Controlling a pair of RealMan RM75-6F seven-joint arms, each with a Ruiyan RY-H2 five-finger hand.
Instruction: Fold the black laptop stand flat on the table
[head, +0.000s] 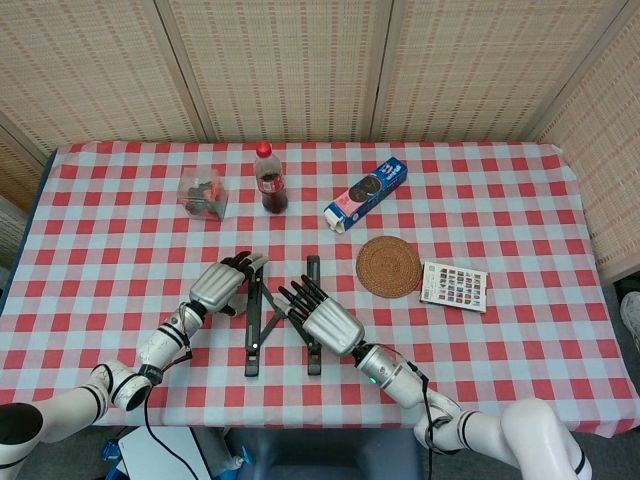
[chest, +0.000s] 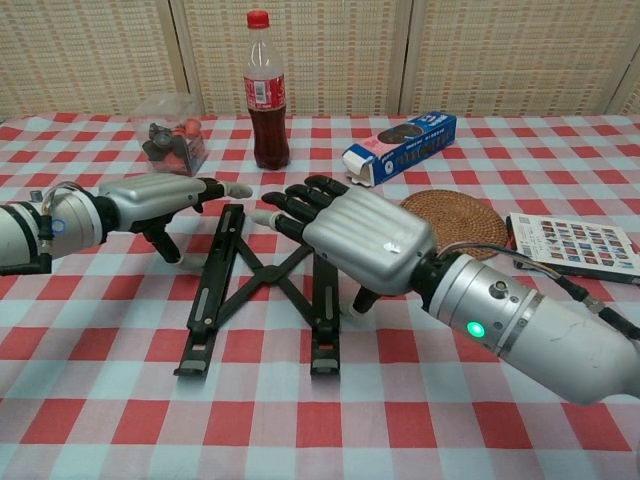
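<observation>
The black laptop stand (head: 255, 335) lies on the checked table between my two hands, its two long bars close together and joined by crossed links (chest: 262, 285). My left hand (head: 222, 284) lies against the outer side of the left bar near its far end, fingers stretched out, thumb down on the cloth, holding nothing. My right hand (head: 326, 321) rests over the right bar, palm down with fingers spread toward the links, and covers the bar's middle. In the chest view the left hand (chest: 158, 196) and right hand (chest: 366, 240) flank the stand (chest: 210, 305).
Behind the stand are a cola bottle (head: 268, 180), a clear box of small items (head: 203, 193) and a blue cookie box (head: 366, 194). A round woven coaster (head: 389, 266) and a colour card (head: 454, 285) lie to the right.
</observation>
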